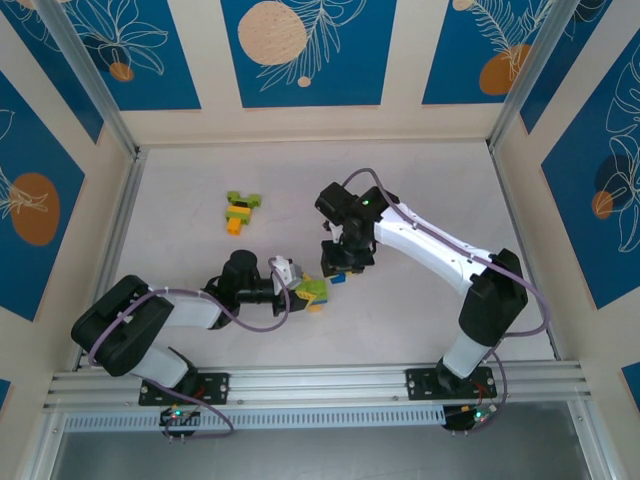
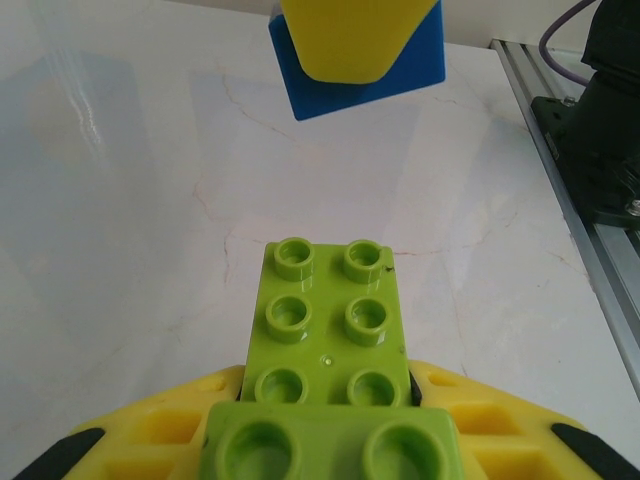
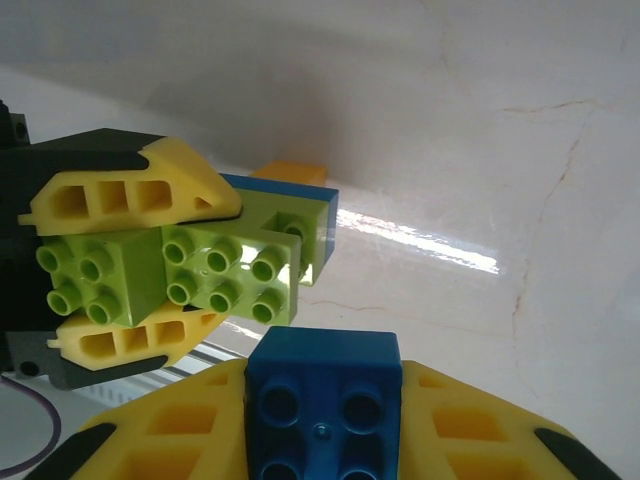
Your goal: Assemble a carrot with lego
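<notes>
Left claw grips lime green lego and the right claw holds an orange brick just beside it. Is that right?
Not quite. The right claw holds a blue brick, not an orange one, as the right wrist view shows. The rest stands: the left claw grips the lime green lego just beside it.

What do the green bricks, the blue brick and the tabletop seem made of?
Green bricks: moulded plastic, glossy, highlights on studs. Blue brick: same plastic, smooth sheen. Tabletop: pale, veined, reflective; stone or marble-look laminate, cannot tell which.
</notes>
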{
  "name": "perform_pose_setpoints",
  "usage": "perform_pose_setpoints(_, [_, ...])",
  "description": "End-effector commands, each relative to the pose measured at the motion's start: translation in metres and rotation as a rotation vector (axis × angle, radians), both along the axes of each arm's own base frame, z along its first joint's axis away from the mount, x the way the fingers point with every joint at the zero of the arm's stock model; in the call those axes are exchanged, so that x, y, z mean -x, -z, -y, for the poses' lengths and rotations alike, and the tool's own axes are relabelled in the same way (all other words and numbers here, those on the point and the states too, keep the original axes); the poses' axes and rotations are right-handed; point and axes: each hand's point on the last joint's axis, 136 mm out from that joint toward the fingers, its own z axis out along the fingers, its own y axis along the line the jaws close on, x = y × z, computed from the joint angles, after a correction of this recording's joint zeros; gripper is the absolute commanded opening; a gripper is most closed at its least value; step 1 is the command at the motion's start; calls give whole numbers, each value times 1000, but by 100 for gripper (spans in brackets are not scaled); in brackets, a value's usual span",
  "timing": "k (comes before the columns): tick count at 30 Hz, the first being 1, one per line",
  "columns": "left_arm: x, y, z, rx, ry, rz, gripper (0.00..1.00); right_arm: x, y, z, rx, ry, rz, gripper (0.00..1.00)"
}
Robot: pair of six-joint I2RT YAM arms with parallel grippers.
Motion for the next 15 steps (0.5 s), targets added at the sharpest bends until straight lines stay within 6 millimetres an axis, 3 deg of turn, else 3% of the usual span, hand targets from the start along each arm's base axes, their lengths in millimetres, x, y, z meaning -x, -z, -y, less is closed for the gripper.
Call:
perform_pose_setpoints(1, [3,7,-1,-27,10,-1,26,7,3,-12,-20,25,-44,28])
perform_pose_setpoints(15, [2,6,0,-26,6,-8,25,-1,22,-22,29,8,5,27])
